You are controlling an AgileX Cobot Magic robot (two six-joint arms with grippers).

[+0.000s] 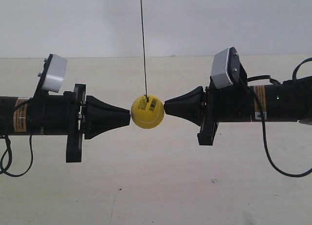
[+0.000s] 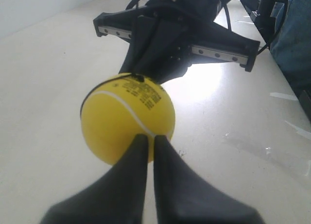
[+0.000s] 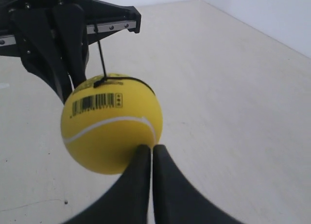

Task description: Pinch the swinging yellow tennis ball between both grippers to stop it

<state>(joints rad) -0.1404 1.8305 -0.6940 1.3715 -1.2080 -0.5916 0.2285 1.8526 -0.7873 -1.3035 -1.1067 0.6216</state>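
Note:
The yellow tennis ball hangs on a thin dark string, its barcode sticker on its upper side. Two black cone-tipped grippers meet it from opposite sides, each tip touching the ball. The gripper at the exterior view's left and the one at its right both point level at it. In the left wrist view my left gripper is shut, tips against the ball. My right gripper is likewise shut, tips pressed on the ball. Neither holds anything between its fingers.
A pale tabletop lies under the ball and both arms, with a white wall behind. Black cables loop down from the arm at the exterior view's right, and another cable from the arm at its left.

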